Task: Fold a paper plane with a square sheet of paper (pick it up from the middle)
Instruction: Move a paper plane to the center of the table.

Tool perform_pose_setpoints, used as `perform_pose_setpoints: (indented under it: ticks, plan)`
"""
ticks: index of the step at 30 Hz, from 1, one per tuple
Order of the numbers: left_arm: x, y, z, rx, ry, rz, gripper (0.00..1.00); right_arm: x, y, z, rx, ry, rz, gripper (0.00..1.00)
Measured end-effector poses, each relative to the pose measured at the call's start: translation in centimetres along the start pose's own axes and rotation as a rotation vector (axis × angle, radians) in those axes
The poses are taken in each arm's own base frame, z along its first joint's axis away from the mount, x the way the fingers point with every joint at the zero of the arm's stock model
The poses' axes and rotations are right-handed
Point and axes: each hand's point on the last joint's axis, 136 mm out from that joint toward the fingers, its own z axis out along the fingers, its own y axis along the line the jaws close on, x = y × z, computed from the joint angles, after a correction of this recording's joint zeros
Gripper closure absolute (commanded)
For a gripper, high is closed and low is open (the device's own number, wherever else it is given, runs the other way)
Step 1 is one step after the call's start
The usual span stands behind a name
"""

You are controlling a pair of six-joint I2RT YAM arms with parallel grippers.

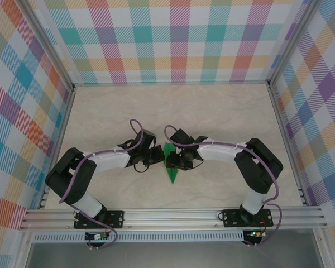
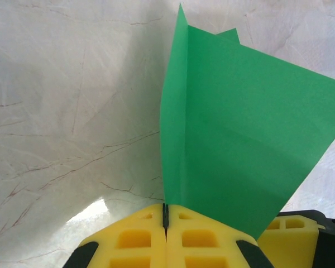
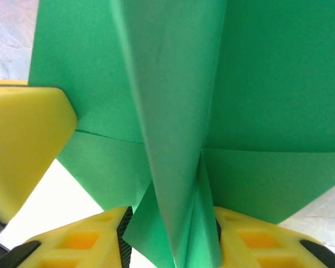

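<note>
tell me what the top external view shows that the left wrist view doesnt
Top external adds: the whole left arm and right arm converging on the folded green paper mid-table, and the plaid walls. Left wrist adds: the left claw up close, its yellow fingers pressed together on the paper's bottom crease. Shared: the folded green paper and the marbled table.

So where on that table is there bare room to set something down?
The far half of the table, between the arms and the back wall, is bare; so is the front patch between the two bases. The middle is crowded: the left gripper and right gripper meet at the green paper.
</note>
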Motion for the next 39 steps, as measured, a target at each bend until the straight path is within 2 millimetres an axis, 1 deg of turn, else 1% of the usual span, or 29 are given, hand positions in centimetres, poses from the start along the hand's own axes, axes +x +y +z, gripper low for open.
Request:
perform_pose_setpoints:
  ticks: [1,3,6,8,12,14,16,17,19,20,22,25,28,31,36,39]
  plan:
    - [0.0,0.0,0.0,0.000,0.000,0.000,1.00,-0.2,0.1,0.0,0.002,-0.004,-0.001,0.64]
    - [0.0,0.0,0.0,0.001,-0.001,0.000,0.96,-0.5,0.3,0.0,0.009,-0.012,-0.001,0.67]
    - [-0.2,-0.1,-0.3,-0.001,-0.011,0.001,0.90,-0.9,0.5,0.0,0.023,-0.024,-0.003,0.68]
    - [-0.3,-0.2,-0.5,0.002,-0.019,0.002,0.89,-0.9,0.4,0.0,0.037,-0.029,-0.004,0.70]
    - [-0.5,-0.4,-0.7,0.006,-0.027,0.005,0.87,-0.8,-0.2,0.0,0.065,-0.031,0.002,0.78]
    - [-0.5,-0.4,-0.7,0.006,-0.027,0.005,0.84,-0.7,-0.3,0.0,0.074,-0.031,0.007,0.83]
    - [-0.5,-0.3,-0.8,0.000,-0.029,0.004,0.79,-0.6,-0.4,0.0,0.076,-0.029,0.010,0.88]
    - [-0.5,-0.2,-0.8,-0.007,-0.030,0.003,0.75,-0.6,-0.4,0.0,0.078,-0.029,0.013,0.89]
    - [-0.4,0.4,-1.1,-0.036,-0.033,-0.004,0.60,-0.6,-0.6,-0.1,0.091,-0.031,0.013,0.91]
    - [-0.5,0.6,-1.4,-0.050,-0.039,-0.003,0.54,-0.6,-0.7,-0.1,0.100,-0.031,0.012,0.91]
    - [-0.7,1.0,-2.3,-0.081,-0.060,-0.006,0.37,-0.7,-1.1,-0.5,0.135,-0.037,0.005,0.91]
    - [-1.9,1.6,-4.4,-0.145,-0.123,-0.017,0.25,-1.2,-1.7,-1.3,0.197,-0.056,-0.008,0.91]
    - [-3.0,2.4,-6.5,-0.218,-0.195,-0.028,0.17,-1.6,-2.2,-2.0,0.242,-0.076,-0.025,0.90]
    - [-3.4,3.8,-8.1,-0.300,-0.243,-0.047,0.11,-1.7,-2.7,-2.2,0.274,-0.082,-0.029,0.90]
    - [-3.1,6.2,-9.3,-0.421,-0.267,-0.069,0.06,-1.9,-3.0,-1.9,0.301,-0.075,-0.032,0.85]
    - [-2.9,7.0,-9.6,-0.457,-0.268,-0.078,0.06,-2.0,-3.2,-1.2,0.315,-0.063,-0.036,0.84]
